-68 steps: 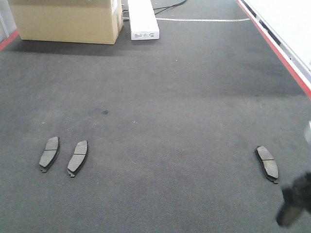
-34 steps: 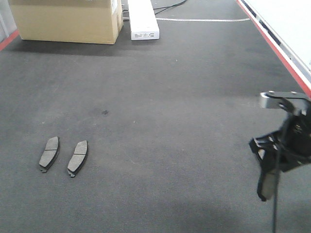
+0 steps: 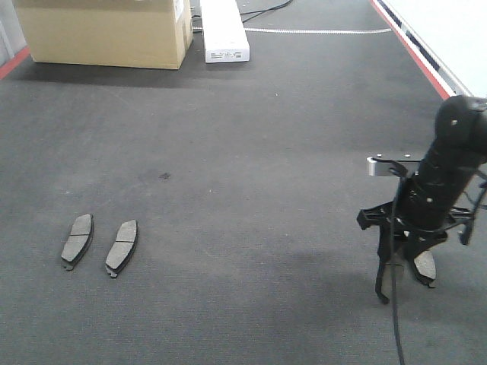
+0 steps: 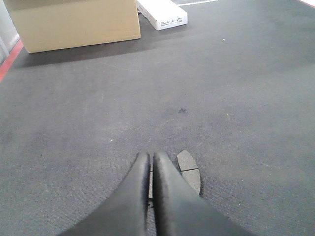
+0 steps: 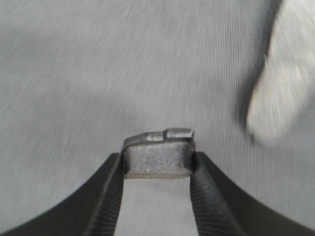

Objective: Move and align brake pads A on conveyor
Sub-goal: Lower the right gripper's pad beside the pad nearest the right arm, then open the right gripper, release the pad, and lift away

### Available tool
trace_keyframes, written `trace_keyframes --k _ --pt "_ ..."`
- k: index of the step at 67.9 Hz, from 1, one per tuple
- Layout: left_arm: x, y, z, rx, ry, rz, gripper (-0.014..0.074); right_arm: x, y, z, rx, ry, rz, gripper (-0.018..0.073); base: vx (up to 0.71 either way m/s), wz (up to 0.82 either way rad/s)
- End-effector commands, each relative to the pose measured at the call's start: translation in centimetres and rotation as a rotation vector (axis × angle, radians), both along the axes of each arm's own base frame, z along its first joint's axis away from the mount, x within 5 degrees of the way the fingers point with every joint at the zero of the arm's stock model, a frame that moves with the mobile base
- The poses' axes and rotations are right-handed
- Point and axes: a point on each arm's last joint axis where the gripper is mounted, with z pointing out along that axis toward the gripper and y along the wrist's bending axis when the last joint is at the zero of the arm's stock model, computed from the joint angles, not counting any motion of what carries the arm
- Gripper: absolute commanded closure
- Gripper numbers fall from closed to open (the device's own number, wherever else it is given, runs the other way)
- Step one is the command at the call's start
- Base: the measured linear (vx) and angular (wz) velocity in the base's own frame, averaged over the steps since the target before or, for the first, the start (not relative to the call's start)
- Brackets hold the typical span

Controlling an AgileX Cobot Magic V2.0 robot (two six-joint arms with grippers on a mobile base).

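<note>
Two brake pads (image 3: 78, 239) (image 3: 122, 247) lie side by side on the dark conveyor belt (image 3: 266, 144) at the left. A third pad (image 3: 425, 267) lies at the right, partly hidden behind my right gripper (image 3: 397, 262). That gripper points down just above the belt and is shut on a fourth pad (image 5: 157, 158), seen end-on between its fingers (image 5: 110, 191). The lying pad shows blurred in the right wrist view (image 5: 275, 98). My left gripper (image 4: 151, 158) is shut and empty, well above the belt; one pad (image 4: 189, 171) shows beside its fingers.
A cardboard box (image 3: 106, 30) and a long white box (image 3: 223, 30) stand at the back left of the belt. A red strip (image 3: 426, 65) runs along the right edge. A small dark spot (image 3: 163, 176) marks the belt.
My right arm has come in from the lower right corner, moving down and left, and now hangs over the right pad with a pad in its jaws. The left pads have not moved.
</note>
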Motion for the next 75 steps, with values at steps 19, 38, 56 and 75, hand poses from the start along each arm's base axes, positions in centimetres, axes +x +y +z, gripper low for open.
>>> trace_keyframes --k 19,38,56,75 --pt "0.2 -0.1 1.3 -0.017 -0.091 -0.011 0.0602 2.6 -0.3 -0.7 -0.043 0.015 0.039 0.0564 0.0 0.0" --pt "0.2 -0.1 1.3 -0.017 -0.091 -0.011 0.0602 3.4 -0.3 -2.1 -0.044 0.007 0.04 0.0551 0.0 0.0" --pt "0.2 -0.1 1.3 -0.017 -0.091 -0.011 0.0602 3.6 -0.2 -1.9 -0.042 -0.017 0.033 0.0291 0.0 0.0" --pt "0.2 -0.1 1.3 -0.017 -0.091 -0.011 0.0602 3.7 -0.3 1.7 -0.035 -0.205 -0.022 -0.0099 0.0 0.0"
